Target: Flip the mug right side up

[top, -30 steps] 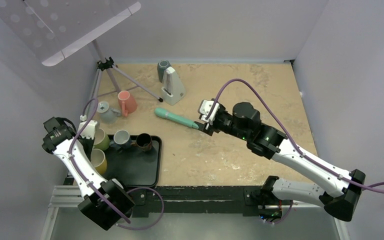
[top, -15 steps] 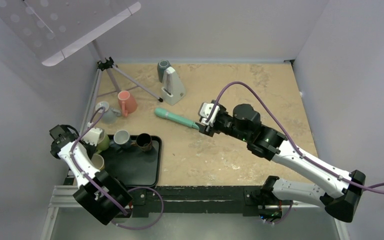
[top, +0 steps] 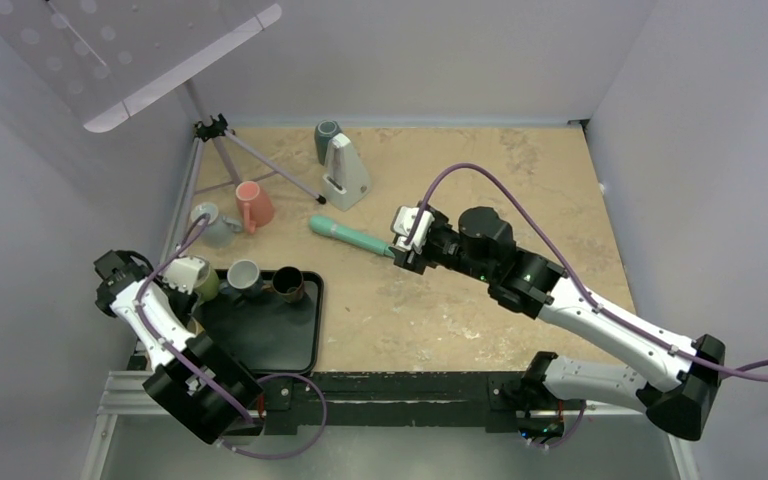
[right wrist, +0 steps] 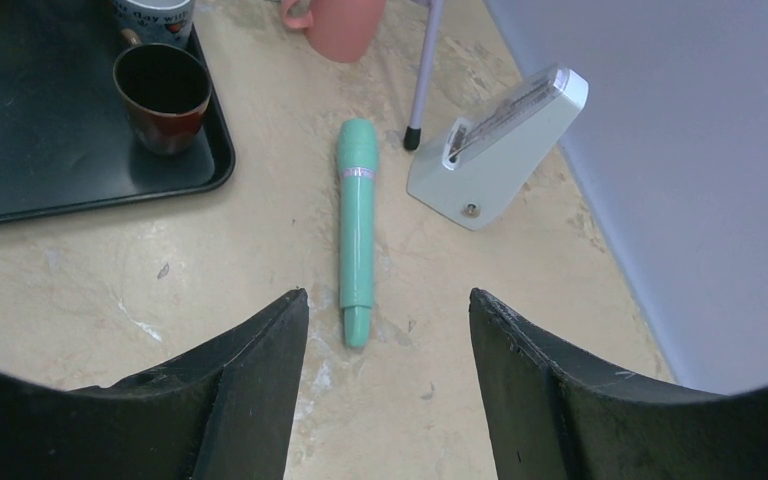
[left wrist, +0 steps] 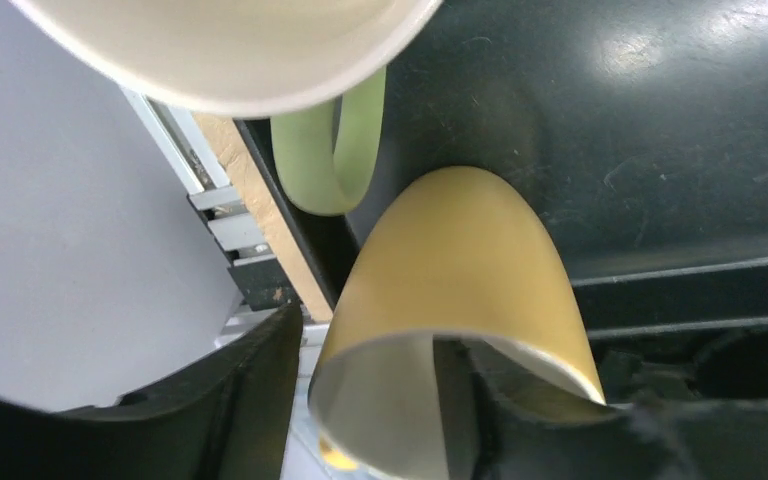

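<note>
A yellow mug (left wrist: 455,260) with a pale inside lies tilted at the left end of the black tray (left wrist: 660,130), its rim toward the left wrist camera. My left gripper (left wrist: 380,400) is half open around its rim, one finger (left wrist: 520,420) inside the mug and the other (left wrist: 230,400) outside. In the top view my left gripper (top: 188,295) points down at the tray's left edge and my arm mostly hides the mug. My right gripper (right wrist: 390,310) is open and empty, high over the table; it also shows in the top view (top: 402,250).
An olive mug (top: 206,284), a grey mug (top: 243,276) and a dark brown mug (top: 288,284) stand on the tray (top: 280,340). A pink mug (top: 254,205) and a grey-blue mug (top: 216,226) sit behind it by tripod legs (top: 260,165). A teal pen-like tool (right wrist: 357,225) and a white metronome (right wrist: 500,150) lie ahead of my right gripper.
My left arm has lowered and its gripper has come down onto the yellow mug. My right gripper has barely moved, still open.
</note>
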`<action>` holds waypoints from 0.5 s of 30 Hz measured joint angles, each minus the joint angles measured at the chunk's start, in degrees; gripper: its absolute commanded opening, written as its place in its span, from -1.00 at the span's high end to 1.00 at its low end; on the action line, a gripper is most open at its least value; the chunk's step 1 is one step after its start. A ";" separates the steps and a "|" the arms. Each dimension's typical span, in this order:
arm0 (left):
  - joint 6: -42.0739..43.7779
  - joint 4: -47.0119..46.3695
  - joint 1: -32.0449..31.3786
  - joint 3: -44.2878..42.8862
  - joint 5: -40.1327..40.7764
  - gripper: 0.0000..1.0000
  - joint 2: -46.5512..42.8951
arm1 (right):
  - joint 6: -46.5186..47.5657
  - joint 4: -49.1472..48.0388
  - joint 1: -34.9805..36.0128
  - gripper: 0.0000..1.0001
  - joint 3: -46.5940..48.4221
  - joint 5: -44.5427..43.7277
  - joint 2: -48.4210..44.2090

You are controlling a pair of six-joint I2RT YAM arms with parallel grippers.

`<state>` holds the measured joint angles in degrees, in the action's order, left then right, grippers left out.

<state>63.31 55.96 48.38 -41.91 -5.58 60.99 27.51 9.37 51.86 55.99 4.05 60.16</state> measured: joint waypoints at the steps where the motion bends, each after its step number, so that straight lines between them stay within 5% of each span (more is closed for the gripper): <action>1: 0.28 1.38 0.02 -1.05 -0.17 -0.24 0.11 | 0.00 0.00 0.00 -0.26 0.02 0.02 0.17; 10: 1.16 19.15 -1.36 -23.04 -4.52 -0.33 4.02 | -0.07 0.98 0.00 -0.26 0.59 -0.33 1.42; 15: -8.13 25.20 -15.19 -37.73 -8.61 -0.26 9.20 | -1.49 1.70 -0.57 -0.25 2.29 -1.49 3.65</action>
<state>55.18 81.17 33.19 -79.64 -14.20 70.19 26.02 11.07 51.29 58.28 2.57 63.81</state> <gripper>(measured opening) 0.658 0.628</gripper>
